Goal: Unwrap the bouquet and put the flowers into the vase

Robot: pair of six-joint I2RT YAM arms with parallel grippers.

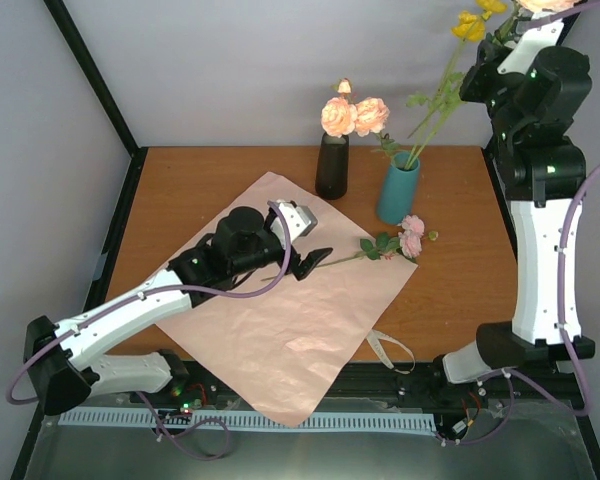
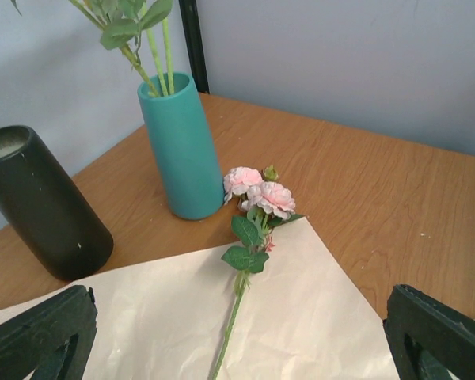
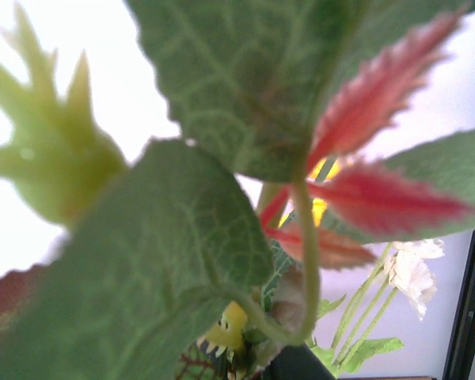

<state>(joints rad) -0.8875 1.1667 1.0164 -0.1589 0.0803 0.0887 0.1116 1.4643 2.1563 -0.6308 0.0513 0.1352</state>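
Observation:
One pink flower lies with its head on the table and its stem across the unfolded pink paper. My left gripper hovers open over the stem's lower end. In the left wrist view the stem runs between the two wide-apart fingers, which do not touch it. The teal vase holds yellow-flowered stems. My right gripper is raised at the top right among these flowers, beside a peach bloom. Green and red leaves fill the right wrist view and hide its fingers.
A black vase with peach roses stands left of the teal vase. The black vase is also in the left wrist view. A beige ribbon lies by the paper's right edge, near the table's front.

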